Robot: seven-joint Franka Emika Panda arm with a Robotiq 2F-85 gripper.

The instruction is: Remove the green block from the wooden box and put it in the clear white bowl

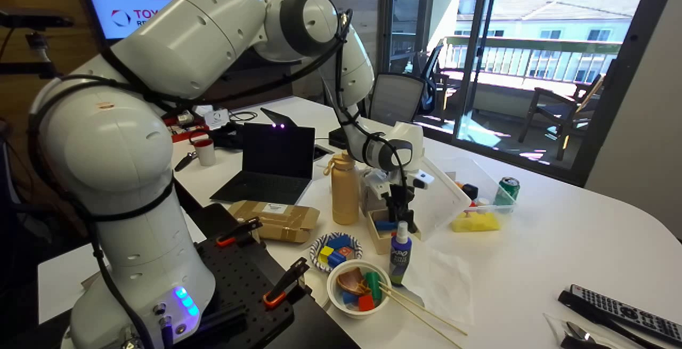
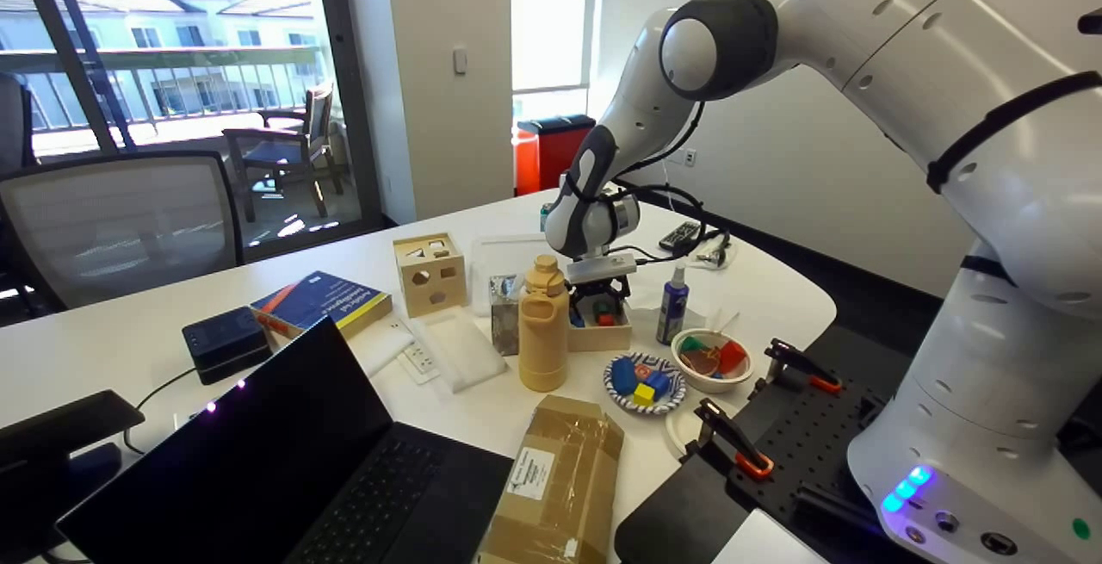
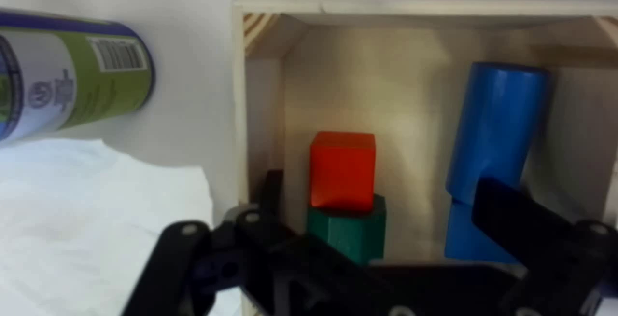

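The open pale wooden box [image 1: 379,243] stands under the arm, also in an exterior view [image 2: 600,339] and the wrist view [image 3: 386,7]. In the wrist view, the green block [image 3: 357,239] lies in it, partly hidden by my gripper's linkage. A red cube [image 3: 343,173] sits against or on it; two blue blocks [image 3: 497,118] lie at the right. My gripper [image 3: 381,193] is open, its fingers down in the box: one between left wall and green block, the other over the blue blocks. The white bowl [image 1: 359,313], also in an exterior view [image 2: 708,385], holds green, red, blue and brown pieces.
A spray bottle [image 1: 400,261] stands close beside the box; a tan flask [image 1: 345,194] is on another side. A patterned bowl [image 2: 613,393] holds blue and yellow blocks. Chopsticks [image 1: 421,314] lean on the white bowl. A clear tub lid [image 1: 439,200] and wooden shape sorter [image 2: 433,288] are nearby.
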